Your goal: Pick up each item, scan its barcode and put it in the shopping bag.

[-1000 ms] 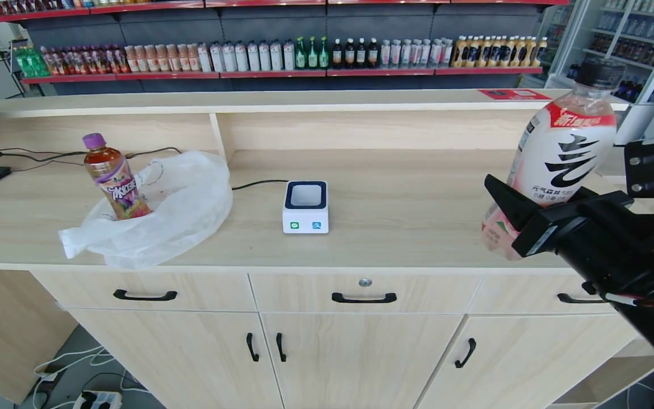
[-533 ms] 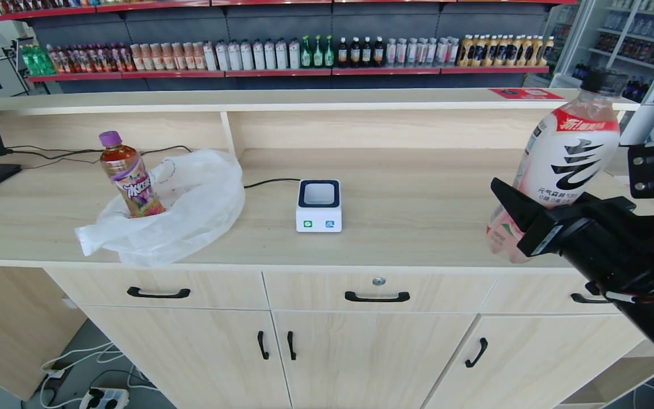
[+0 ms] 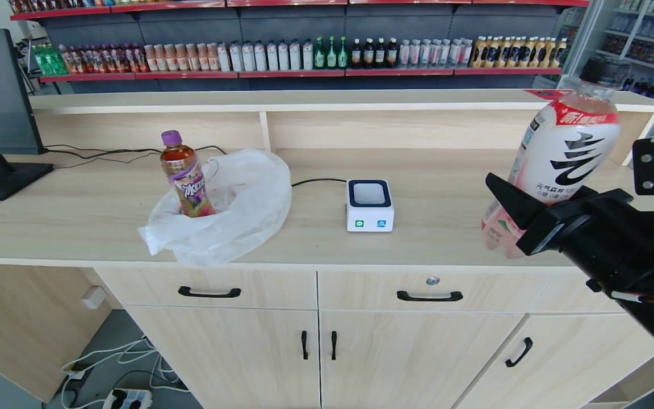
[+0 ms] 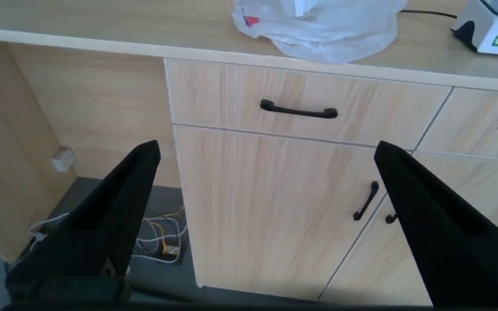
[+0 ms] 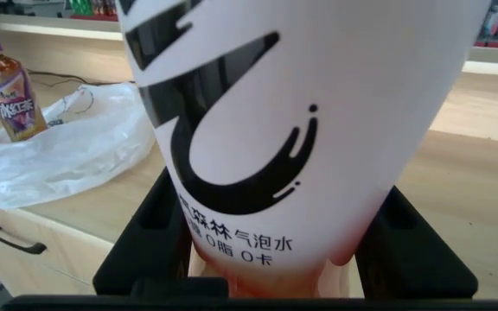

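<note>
The right gripper is pinched onto the lower body of a large white-and-pink drink bottle, which is held nearly upright, cap uppermost, clear of the counter and at about 3 o'clock from the scanner. The left gripper is seen with its fingers spread and nothing between them, low in front of the cabinet drawers. The step in hand is judged to be the carry to the scan: the bottle is lifted but has not yet been presented. For the next move, it would have to be brought toward 9 o'clock until it is above the scanner's window, and turned so that its barcode faces down; where that barcode sits cannot be told. At 9 o'clock from the scanner the shopping bag is slumped open, and a smaller purple-capped bottle of amber drink is stood inside it, so one item is taken as already bagged. On the held bottle's label a large black brush-stroke mark, a red band at the shoulder and small lines of dark print are seen. A purple label with pale lettering is carried by the small bottle, and two small coloured icons are shown on the scanner's front.
</note>
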Robot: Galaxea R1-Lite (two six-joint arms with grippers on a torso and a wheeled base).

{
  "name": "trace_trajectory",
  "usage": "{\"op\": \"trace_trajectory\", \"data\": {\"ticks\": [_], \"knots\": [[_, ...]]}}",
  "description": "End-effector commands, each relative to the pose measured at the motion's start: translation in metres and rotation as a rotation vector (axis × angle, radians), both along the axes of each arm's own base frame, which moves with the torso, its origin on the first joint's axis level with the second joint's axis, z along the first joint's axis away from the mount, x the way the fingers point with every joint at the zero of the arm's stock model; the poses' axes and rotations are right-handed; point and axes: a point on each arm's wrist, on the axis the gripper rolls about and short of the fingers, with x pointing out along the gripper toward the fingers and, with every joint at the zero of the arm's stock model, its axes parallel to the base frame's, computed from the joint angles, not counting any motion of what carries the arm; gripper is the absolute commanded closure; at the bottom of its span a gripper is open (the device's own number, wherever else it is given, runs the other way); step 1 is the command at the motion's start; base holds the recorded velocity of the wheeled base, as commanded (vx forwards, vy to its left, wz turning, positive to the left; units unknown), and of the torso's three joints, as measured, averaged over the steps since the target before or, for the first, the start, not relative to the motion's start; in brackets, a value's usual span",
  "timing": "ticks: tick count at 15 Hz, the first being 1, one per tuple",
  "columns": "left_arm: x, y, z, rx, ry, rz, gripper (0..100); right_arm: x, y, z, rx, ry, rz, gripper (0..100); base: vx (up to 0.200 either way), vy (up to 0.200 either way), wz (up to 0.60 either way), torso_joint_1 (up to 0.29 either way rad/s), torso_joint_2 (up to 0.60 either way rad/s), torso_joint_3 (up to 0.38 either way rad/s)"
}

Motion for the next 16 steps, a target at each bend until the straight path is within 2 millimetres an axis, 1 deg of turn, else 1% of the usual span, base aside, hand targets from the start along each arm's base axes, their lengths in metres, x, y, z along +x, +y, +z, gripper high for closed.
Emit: {"op": "trace_trajectory", "data": {"ticks": [1,4,6,7,9,11,13,16], "knots": [[0.0,0.0,0.0,0.0,-0.001,0.0,0,0.001,0.001,-0.001,-0.013,0.0,0.012,100,0.0,0.2,0.0,0.002,0.0,0.002],[0.0,0.0,0.0,0.0,-0.001,0.0,0,0.005,0.003,-0.006,-0.007,0.016,0.022,100,0.0,0.2,0.0,0.001,0.0,0.002],[0.0,0.0,0.0,0.0,-0.001,0.0,0,0.008,0.005,-0.005,0.034,0.023,0.043,100,0.0,0.0,0.0,0.0,0.0,0.0],[0.0,0.0,0.0,0.0,-0.001,0.0,0,0.014,0.008,-0.003,0.044,0.02,0.058,100,0.0,0.0,0.0,0.0,0.0,0.0],[0.0,0.0,0.0,0.003,0.002,-0.001,0,0.018,0.01,-0.007,0.03,0.035,0.064,100,0.0,0.0,0.0,0.0,0.0,0.0],[0.0,0.0,-0.001,0.005,0.009,-0.001,0,0.019,0.009,-0.009,0.028,0.039,0.059,100,0.2,0.0,0.0,0.002,0.0,0.002],[0.0,0.0,-0.001,0.003,0.009,-0.001,0,0.026,0.002,-0.001,0.014,-0.001,0.013,100,0.2,0.0,0.0,0.002,0.0,0.005],[0.0,0.0,-0.001,0.003,0.005,-0.001,0,0.04,0.006,0.003,-0.031,-0.036,0.037,100,0.0,0.0,0.0,0.0,0.0,0.0]]}}
